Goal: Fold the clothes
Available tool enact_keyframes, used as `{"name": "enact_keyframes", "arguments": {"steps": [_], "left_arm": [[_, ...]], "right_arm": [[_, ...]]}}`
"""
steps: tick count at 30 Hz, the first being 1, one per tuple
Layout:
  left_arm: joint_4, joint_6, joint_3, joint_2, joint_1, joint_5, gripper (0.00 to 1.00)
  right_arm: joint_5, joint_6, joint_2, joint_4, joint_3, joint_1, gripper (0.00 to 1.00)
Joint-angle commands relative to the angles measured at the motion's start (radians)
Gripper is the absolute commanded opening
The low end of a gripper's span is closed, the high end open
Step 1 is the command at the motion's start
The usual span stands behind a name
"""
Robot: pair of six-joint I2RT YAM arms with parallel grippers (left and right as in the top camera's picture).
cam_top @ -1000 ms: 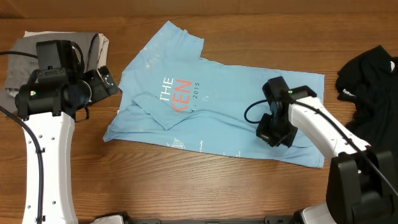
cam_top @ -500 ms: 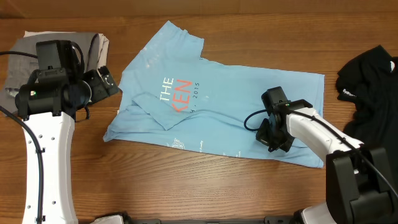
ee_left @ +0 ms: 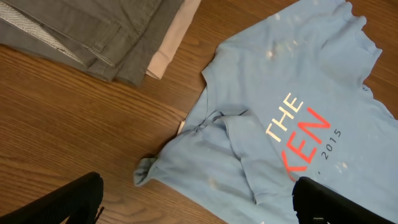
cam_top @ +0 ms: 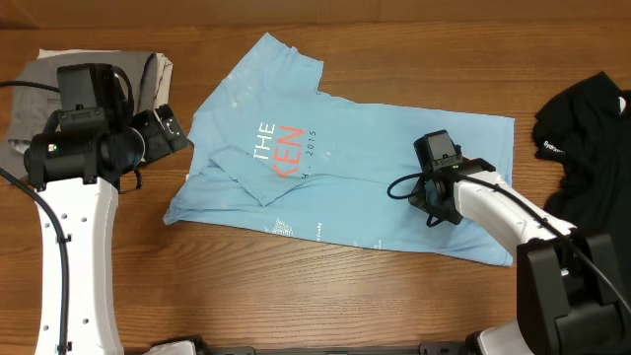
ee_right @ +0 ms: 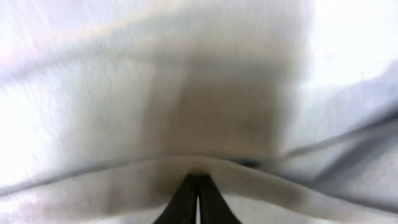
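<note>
A: Right gripper (cam_top: pixel 432 200) has moved off the near hem toward the far side in the last second, fingers pressed together on a ridge of T-shirt (cam_top: pixel 345 187). Probably smoothing it flat.
B: Left gripper (ee_left: pixel 199 202) is spread, holding nothing. The shirt lies mid-table, mostly flat, with its left part tucked over the lettering.

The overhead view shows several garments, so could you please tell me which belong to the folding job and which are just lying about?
Part of the job:
light blue T-shirt, lying partly folded
right end effector, shut on its fabric
left end effector, open, holding nothing

Just lying about:
grey folded clothes, at the image's left edge
black garment, at the image's right edge
</note>
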Motion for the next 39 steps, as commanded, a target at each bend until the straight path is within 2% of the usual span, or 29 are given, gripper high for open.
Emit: {"name": "enact_keyframes", "arguments": {"steps": [1,6,7,10,14,18,23,27,32,34,39], "left_arm": [[0.001,0.009,0.003,0.003,0.005,-0.01,1.0],[0.001,0.009,0.003,0.003,0.005,-0.01,1.0],[0.001,0.009,0.003,0.003,0.005,-0.01,1.0],[0.001,0.009,0.003,0.003,0.005,-0.01,1.0],[0.001,0.009,0.003,0.003,0.005,-0.01,1.0],[0.001,0.009,0.003,0.003,0.005,-0.01,1.0],[0.001,0.009,0.003,0.003,0.005,-0.01,1.0],[0.001,0.009,0.003,0.003,0.005,-0.01,1.0],[0.001,0.009,0.003,0.003,0.005,-0.01,1.0],[0.001,0.009,0.003,0.003,0.005,-0.01,1.0],[0.001,0.009,0.003,0.003,0.005,-0.01,1.0]], "right_arm": [[0.082,0.005,-0.001,0.043,-0.003,-0.004,0.11],[0.183,0.004,0.012,0.115,-0.003,-0.005,0.27],[0.224,-0.022,0.011,0.137,0.004,-0.011,0.36],[0.228,-0.109,0.007,0.088,0.077,-0.052,0.46],[0.179,-0.124,-0.013,-0.12,0.253,-0.125,0.46],[0.015,-0.124,-0.018,-0.369,0.432,-0.233,0.47],[-0.088,-0.125,-0.019,-0.504,0.44,-0.354,0.48],[-0.1,-0.133,-0.019,-0.518,0.44,-0.423,0.61],[-0.23,-0.28,-0.019,-0.502,0.44,-0.466,0.77],[-0.22,-0.289,-0.019,-0.5,0.44,-0.468,0.88],[-0.22,-0.289,-0.019,-0.492,0.441,-0.468,0.92]]}}
